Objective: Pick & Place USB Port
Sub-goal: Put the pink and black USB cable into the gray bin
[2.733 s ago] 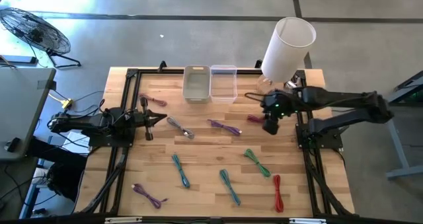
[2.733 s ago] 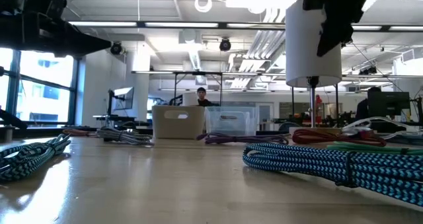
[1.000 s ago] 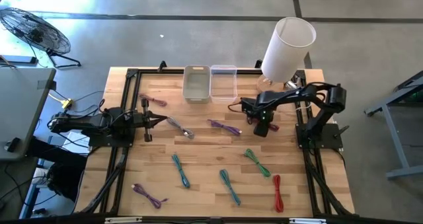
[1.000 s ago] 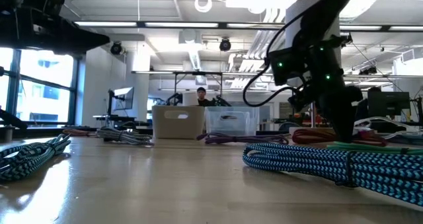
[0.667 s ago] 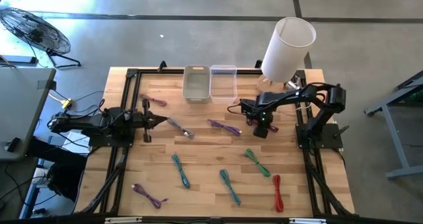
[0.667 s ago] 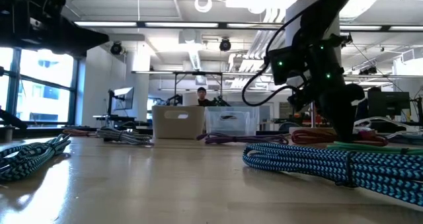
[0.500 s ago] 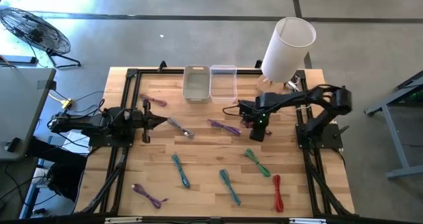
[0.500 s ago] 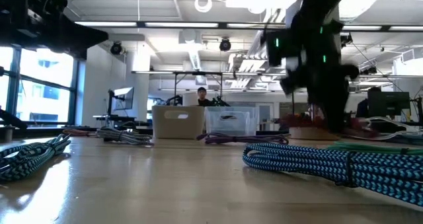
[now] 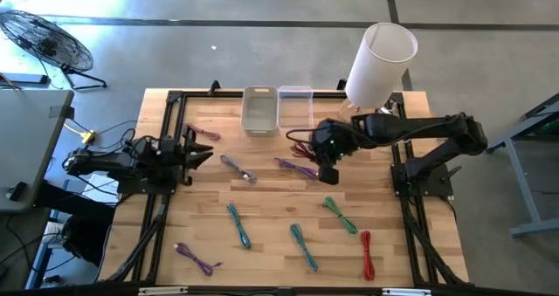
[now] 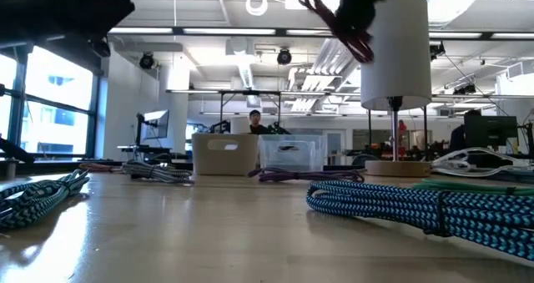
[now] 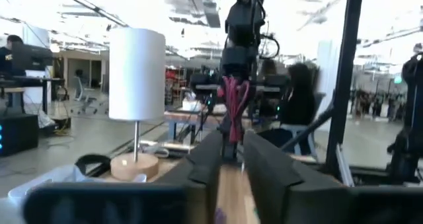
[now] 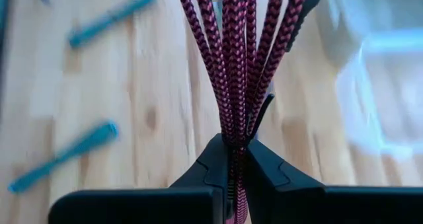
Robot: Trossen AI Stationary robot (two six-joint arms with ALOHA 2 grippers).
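Your right and left wrist views show the right gripper [image 12: 236, 159] clamped on the braided, dark red cable bundle [image 12: 239, 59], lifted over the wooden table [image 9: 271, 209], while the left gripper [image 11: 228, 159] stands slightly parted, holding nothing.

Overhead layout. Two bins [image 9: 278, 111] stand side by side at the bench's [image 9: 262, 226] far edge, with a lamp [image 9: 377, 65] at the far right corner. The right hand [image 9: 327, 175] hangs over mid-bench just before the bins, a cable bundle [image 12: 241, 65] pinched between its fingers. The left hand [image 9: 203, 151] sits at the left side. Loose cables [image 9: 301, 244] lie across the near half.
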